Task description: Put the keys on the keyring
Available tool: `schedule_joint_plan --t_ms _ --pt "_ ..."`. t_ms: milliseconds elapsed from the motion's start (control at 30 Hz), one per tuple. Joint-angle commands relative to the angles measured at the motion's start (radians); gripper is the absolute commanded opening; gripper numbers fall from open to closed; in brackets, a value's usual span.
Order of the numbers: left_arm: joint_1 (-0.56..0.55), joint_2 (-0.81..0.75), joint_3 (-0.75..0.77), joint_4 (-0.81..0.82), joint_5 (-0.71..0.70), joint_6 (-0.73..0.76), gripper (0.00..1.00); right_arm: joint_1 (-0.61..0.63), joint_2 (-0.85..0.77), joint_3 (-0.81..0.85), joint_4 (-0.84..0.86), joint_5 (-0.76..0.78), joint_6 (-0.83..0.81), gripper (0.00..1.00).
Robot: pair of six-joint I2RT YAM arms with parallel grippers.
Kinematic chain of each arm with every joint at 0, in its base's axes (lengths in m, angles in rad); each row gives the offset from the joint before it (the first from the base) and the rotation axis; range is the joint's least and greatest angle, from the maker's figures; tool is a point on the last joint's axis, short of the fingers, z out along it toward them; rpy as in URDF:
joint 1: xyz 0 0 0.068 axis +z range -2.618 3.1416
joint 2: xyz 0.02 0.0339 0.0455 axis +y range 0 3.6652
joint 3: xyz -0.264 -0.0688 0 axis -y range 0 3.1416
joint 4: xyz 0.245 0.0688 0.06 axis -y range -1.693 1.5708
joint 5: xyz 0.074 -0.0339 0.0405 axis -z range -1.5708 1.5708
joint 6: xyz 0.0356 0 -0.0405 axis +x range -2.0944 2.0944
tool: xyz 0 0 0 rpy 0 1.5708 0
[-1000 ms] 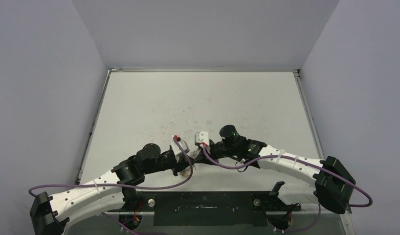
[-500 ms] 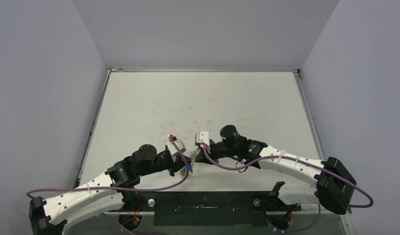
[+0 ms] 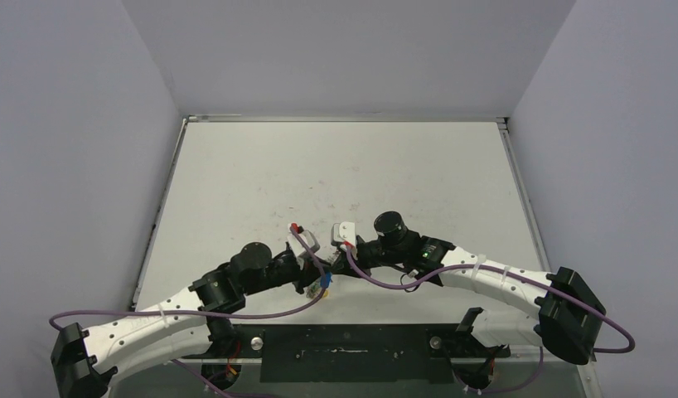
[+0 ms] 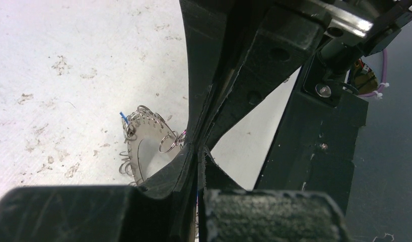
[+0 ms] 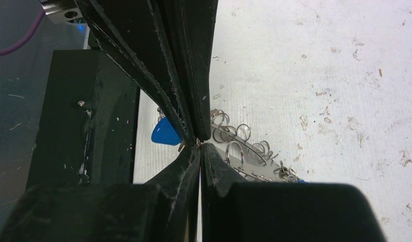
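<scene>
you're mid-task: the left gripper and right gripper both have jaws pinched shut at the keyring edge, near-centre of the bench, a blue-tagged key just beside the right one's tips, yet what each grips, or whether any key is threaded, i can't tell.
</scene>
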Motion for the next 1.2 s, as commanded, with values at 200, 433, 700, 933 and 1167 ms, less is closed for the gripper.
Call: schedule_joint_plan --t_ms 200,433,700,933,1167 --pt "-0.007 0.028 -0.009 0.084 -0.004 -0.028 0.0 0.007 -0.033 0.034 0.068 -0.018 -0.008 0.0" --pt "-0.007 0.013 0.0 0.044 -0.021 -0.04 0.0 0.007 -0.03 0.035 0.066 -0.009 -0.011 0.0" --pt "-0.007 -0.026 -0.003 0.009 -0.025 -0.061 0.0 0.008 -0.031 0.033 0.067 0.007 -0.01 0.0" --pt "-0.007 -0.035 -0.003 -0.027 -0.035 -0.069 0.0 0.008 -0.031 0.032 0.068 0.023 -0.006 0.0" --pt "-0.008 -0.043 0.02 -0.061 -0.03 -0.071 0.0 0.008 -0.028 0.029 0.075 0.043 -0.003 0.0"
